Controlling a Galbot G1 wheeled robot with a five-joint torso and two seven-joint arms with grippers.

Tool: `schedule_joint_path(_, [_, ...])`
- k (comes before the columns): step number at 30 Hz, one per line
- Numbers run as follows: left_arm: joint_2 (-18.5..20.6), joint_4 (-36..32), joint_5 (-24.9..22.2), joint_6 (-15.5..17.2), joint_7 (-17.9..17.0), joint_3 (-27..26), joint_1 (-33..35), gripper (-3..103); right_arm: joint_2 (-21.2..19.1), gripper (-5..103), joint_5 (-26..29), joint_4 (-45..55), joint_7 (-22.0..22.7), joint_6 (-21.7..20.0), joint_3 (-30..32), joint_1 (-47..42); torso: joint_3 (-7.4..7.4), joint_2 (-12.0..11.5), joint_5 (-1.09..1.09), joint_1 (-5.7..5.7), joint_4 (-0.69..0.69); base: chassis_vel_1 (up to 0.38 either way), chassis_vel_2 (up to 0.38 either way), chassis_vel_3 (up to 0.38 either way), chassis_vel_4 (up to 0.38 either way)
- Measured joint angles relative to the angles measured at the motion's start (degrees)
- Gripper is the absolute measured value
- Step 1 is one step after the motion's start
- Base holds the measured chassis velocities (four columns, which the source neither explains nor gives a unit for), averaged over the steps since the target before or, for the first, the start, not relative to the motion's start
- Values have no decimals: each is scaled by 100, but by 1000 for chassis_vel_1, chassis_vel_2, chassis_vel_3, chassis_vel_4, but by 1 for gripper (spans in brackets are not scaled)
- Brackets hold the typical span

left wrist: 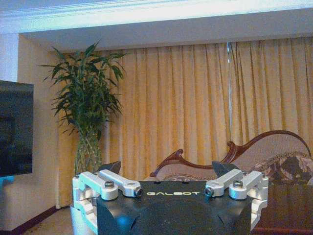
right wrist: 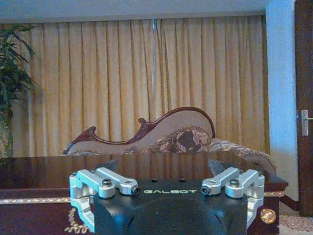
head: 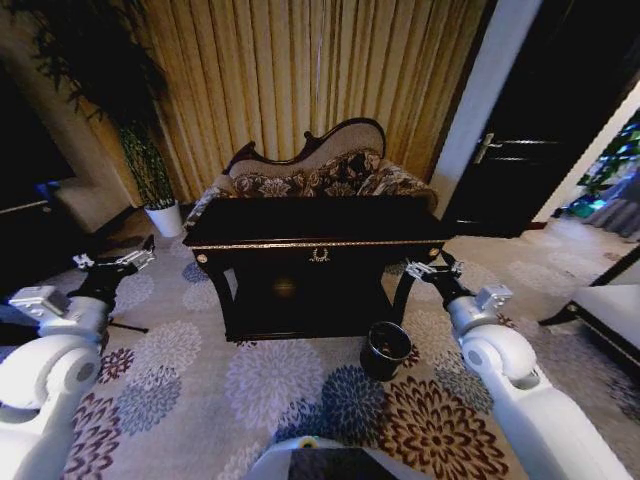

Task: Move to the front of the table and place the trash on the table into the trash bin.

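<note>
Dark counter (head: 300,222) ahead, left gripper (head: 112,262) off its left end, right gripper (head: 432,268) by its right front corner, both jaws spread, trash bin (head: 385,349) on the floor below the right gripper

Ornate living room, carved sofa (head: 320,172), gold curtains (head: 300,70), floral carpet (head: 270,380), potted plant (left wrist: 88,107), wall television (left wrist: 14,127)

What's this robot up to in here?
The robot stands facing the dark table and handles nothing. Its left gripper and right gripper are raised on either side of the table, both open and empty. The trash bin sits on the carpet by the table's front right corner, near the right arm. I can't make out any trash on the glossy tabletop.
</note>
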Motion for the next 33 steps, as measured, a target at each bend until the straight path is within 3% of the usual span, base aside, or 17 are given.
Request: schedule_joint_path(33, [-4, -91, -25, -41, 0, -168, 141, 100, -2, 100, 43, 111, -6, 81, 217, -265, 0, 0, -1, 0, -1, 165, -169, -170, 158])
